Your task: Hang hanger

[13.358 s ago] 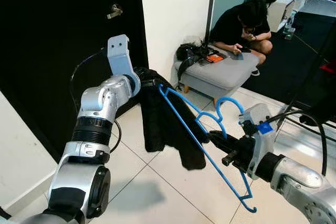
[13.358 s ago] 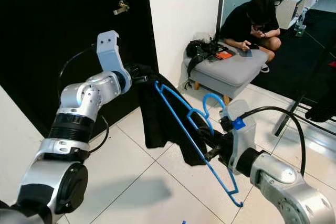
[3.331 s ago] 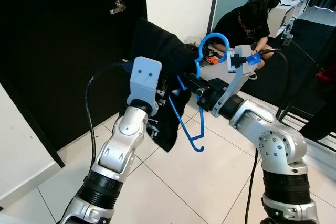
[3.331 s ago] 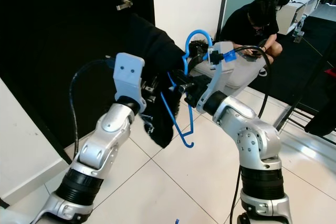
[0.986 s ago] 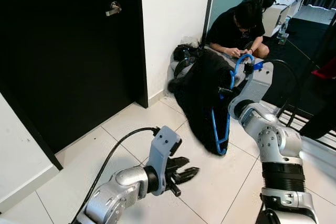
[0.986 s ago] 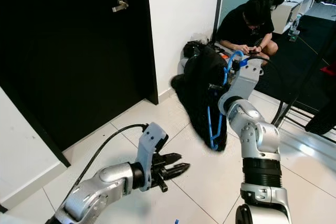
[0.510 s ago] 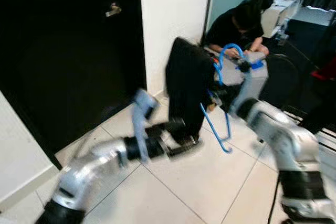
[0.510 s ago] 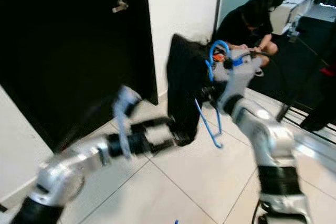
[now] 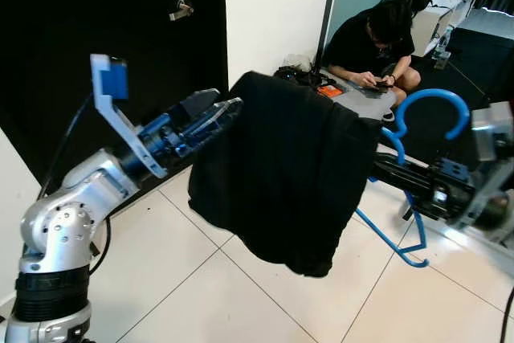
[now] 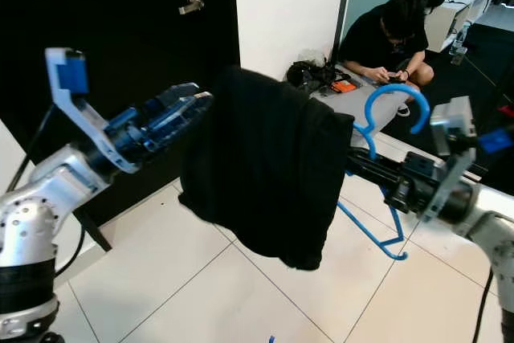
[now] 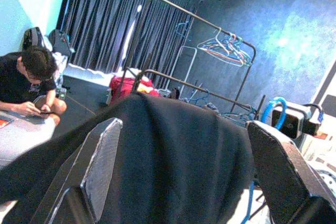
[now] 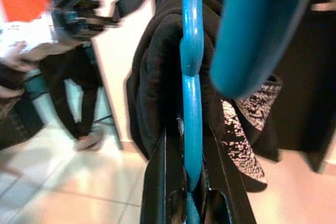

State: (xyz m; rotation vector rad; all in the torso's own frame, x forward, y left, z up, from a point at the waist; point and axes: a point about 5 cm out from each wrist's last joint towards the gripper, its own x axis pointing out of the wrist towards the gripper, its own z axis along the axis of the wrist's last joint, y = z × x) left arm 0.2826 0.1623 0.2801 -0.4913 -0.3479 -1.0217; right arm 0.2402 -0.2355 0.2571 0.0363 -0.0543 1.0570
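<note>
- The right gripper (image 12: 190, 182) has its 2 black fingers (image 12: 157, 182) closed narrow on the blue hanger (image 10: 377, 234), one on each side of the plastic bar, with the hook curving up just above them.
- A black garment (image 9: 281, 174) is draped over the hanger and hangs forward of those fingertips (it hides most of the frame).
- The left gripper (image 11: 178, 171) has its 2 fingers spread wide, with the top fold of the cloth lying between them; whether a pad touches the fabric I cannot tell.
- Handling, as I judge it: the hanger is stiff, light and rather slick, so the firm hold belongs on the bar near the hook, as it is now. The garment is soft and limp, heavier than the hanger, and could slide off if the frame tips.
- A clothes rail (image 11: 202, 24) with hangers stands well beyond the left fingers.
- A person (image 9: 371, 42) sits on the floor far behind the cloth.
</note>
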